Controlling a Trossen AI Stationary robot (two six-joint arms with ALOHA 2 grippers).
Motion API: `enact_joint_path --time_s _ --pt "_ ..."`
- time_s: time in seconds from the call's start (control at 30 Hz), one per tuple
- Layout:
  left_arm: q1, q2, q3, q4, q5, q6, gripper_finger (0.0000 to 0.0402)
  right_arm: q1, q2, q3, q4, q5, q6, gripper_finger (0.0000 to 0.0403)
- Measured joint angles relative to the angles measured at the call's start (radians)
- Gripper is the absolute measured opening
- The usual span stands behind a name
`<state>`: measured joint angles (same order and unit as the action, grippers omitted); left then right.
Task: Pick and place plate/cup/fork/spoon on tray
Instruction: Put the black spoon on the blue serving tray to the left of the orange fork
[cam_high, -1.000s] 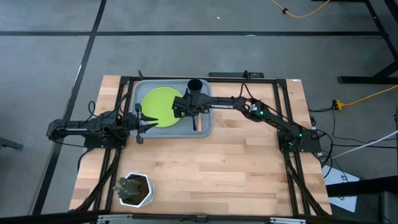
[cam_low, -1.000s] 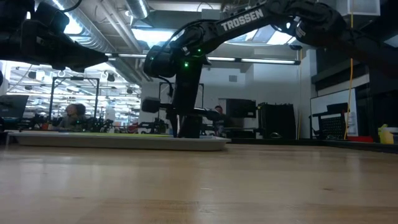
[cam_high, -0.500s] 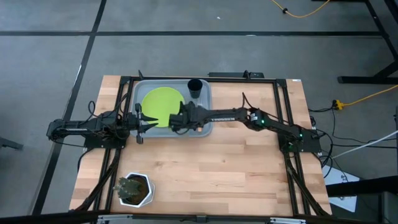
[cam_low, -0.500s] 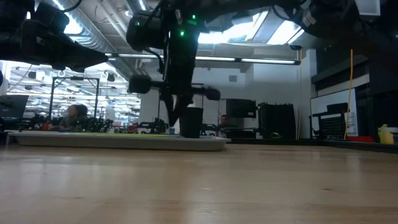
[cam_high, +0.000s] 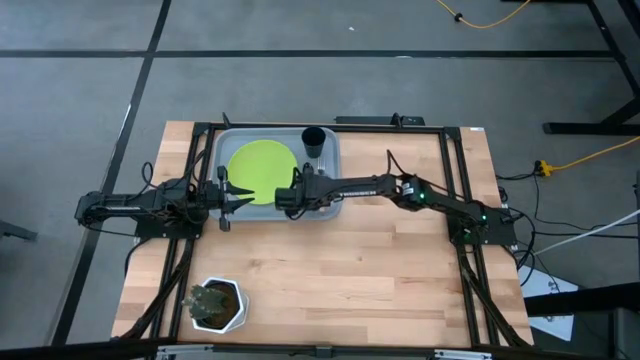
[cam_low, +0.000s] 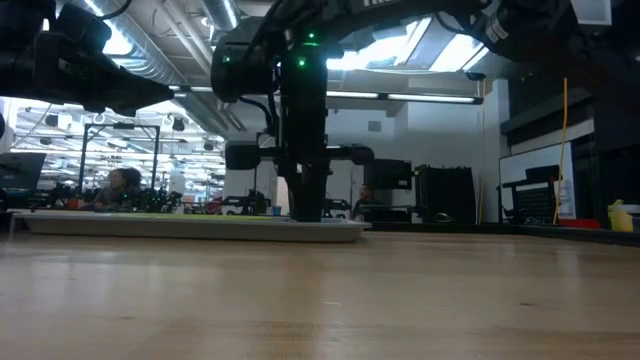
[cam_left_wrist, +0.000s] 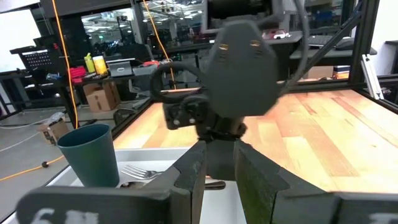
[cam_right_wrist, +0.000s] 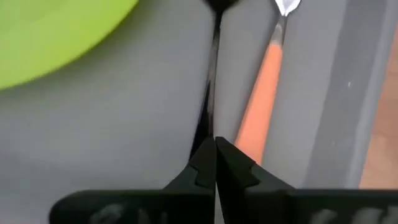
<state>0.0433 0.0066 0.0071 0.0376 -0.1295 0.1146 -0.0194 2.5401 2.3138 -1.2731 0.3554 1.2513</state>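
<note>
The grey-blue tray (cam_high: 225, 150) lies at the table's far middle. The lime-green plate (cam_high: 255, 168) and the dark cup (cam_high: 312, 141) are on it. The fork (cam_right_wrist: 261, 106), with an orange handle, lies on the tray floor near the right rim. My right gripper (cam_right_wrist: 215, 163) stands over the tray's near right part (cam_high: 287, 198), pointing down, shut on the dark spoon (cam_right_wrist: 214, 74). The spoon lies alongside the fork, its bowl (cam_right_wrist: 217, 5) toward the cup. My left gripper (cam_high: 240, 197) waits at the tray's left rim, slightly open and empty. My right gripper pinches the spoon's thin handle at its free end (cam_right_wrist: 213, 127) between the two fingertips. The fingers come from above, pointing down. The spoon runs low over the tray floor, parallel to the fork's handle. Whether it rests on the floor, I cannot tell.
A white hexagonal pot with a plant (cam_high: 216, 305) stands at the table's near left. Bare wood lies across the near and right parts of the table (cam_high: 380, 270). In the low view, people show in the room behind the table (cam_low: 118, 185).
My right gripper has gone from beside the cup toward the tray's near edge. It tilted on the way and now points steeply down. The plate, cup and fork have stayed in place.
</note>
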Motion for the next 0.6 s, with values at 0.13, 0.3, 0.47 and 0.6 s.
enact_joint_path --time_s 0.13,0.3,0.47,0.6 --pt "0.000 0.000 0.000 0.000 0.000 0.000 0.0076 -0.009 0.000 0.000 0.012 0.002 -0.022 0.0003" --pt "0.000 0.000 0.000 0.000 0.000 0.000 0.0076 -0.010 0.000 -0.035 0.033 -0.019 -0.024 0.0003" --pt "0.000 0.000 0.000 0.000 0.000 0.000 0.0076 -0.003 0.000 -0.046 0.065 -0.006 -0.023 0.0003" --pt "0.000 0.000 0.000 0.000 0.000 0.000 0.0076 0.000 0.000 -0.046 0.055 -0.017 -0.023 0.0003"
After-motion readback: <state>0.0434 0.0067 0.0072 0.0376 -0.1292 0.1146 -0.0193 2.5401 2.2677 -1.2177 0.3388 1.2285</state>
